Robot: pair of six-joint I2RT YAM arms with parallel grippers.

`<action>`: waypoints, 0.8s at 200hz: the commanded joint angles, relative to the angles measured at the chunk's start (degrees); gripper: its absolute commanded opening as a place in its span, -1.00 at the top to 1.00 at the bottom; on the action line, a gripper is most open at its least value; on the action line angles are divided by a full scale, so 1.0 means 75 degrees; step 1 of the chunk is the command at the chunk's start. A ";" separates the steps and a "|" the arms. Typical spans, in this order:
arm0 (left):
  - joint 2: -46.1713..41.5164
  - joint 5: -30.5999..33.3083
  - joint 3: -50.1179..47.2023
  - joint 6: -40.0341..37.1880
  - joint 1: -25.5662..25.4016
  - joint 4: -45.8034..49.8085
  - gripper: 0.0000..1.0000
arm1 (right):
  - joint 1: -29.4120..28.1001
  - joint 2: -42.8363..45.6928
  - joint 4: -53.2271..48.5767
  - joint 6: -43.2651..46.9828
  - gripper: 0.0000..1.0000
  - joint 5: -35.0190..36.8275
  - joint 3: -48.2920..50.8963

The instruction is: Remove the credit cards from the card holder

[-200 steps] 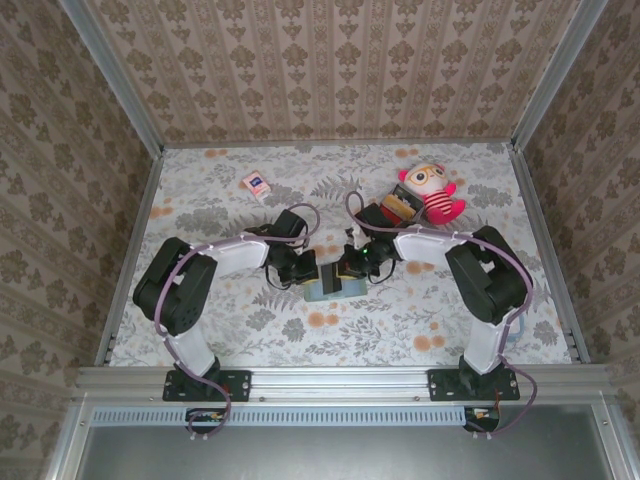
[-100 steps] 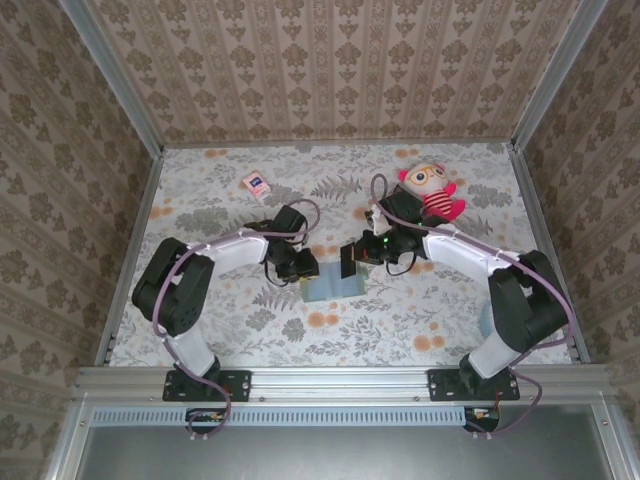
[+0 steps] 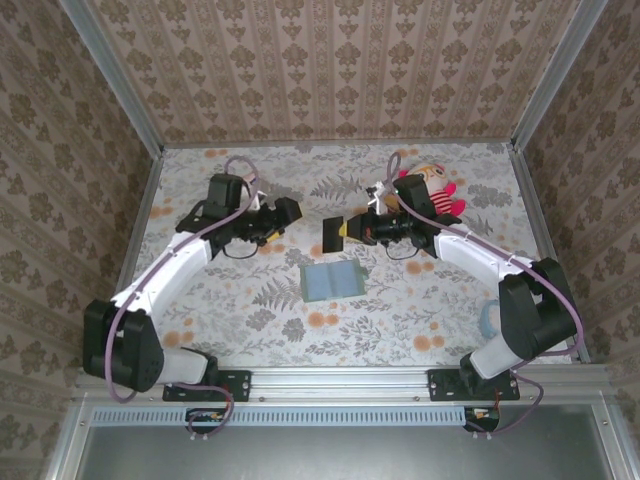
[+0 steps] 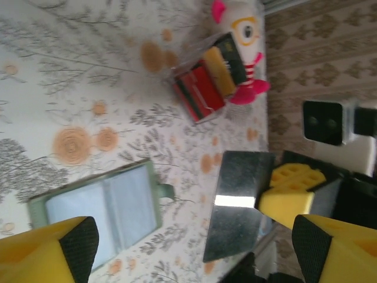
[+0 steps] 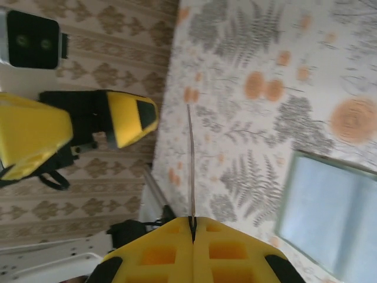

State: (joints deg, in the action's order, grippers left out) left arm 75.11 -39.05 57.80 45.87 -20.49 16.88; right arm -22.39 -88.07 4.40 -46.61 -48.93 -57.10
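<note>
Pinching one credit card (image 4: 235,203) well above the flat-lying card holder (image 3: 332,281) for carrying off, right gripper (image 5: 191,223) clamped (left gripper (image 3: 288,211) spread wide, standing clear).

- Tablecloth (image 3: 420,310): white, grey fern sprays, orange blooms.
- Card holder (image 3: 332,279): grey-green rim, pale blue inside panels.
- Credit card (image 4: 238,203): dark grey, glossy, one bright glare band.
- Plush doll (image 3: 432,178): pink hair, yellow glasses, red-white stripes.
- Stack of blocks (image 4: 206,88): red, yellow, black.
- Walls (image 3: 330,70): beige damask.

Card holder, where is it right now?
In the top view the card holder lies open in the middle of the table, on the near side of the right gripper and its card.
</note>
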 commanded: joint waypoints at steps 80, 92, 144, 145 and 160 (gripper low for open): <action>0.0246 -0.2016 -0.0097 0.0936 0.0038 -0.2153 -0.12 | -0.0007 -0.0709 0.3881 -0.2733 1.00 -0.1385 -0.0167; 0.0329 -0.2028 -0.0092 0.1019 0.0041 -0.2258 -0.03 | -0.0018 -0.0774 0.4110 -0.2893 1.00 -0.1398 -0.0179; 0.0593 -0.2043 -0.0028 0.1315 0.0002 -0.2666 0.41 | -0.0016 -0.0987 0.4634 -0.3309 1.00 -0.1388 -0.0203; 0.0604 -0.2040 -0.0029 0.1320 0.0002 -0.2669 0.43 | -0.0021 -0.0991 0.4637 -0.3311 1.00 -0.1387 -0.0209; 0.0637 -0.1982 -0.0012 0.1415 0.0002 -0.2779 0.63 | -0.0015 -0.1016 0.4613 -0.3342 1.00 -0.1318 -0.0194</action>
State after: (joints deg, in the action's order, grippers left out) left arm 79.46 -52.77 57.08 54.92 -20.51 -0.51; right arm -22.39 -94.98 35.20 -69.73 -57.69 -57.17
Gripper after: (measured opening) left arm 0.234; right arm 0.046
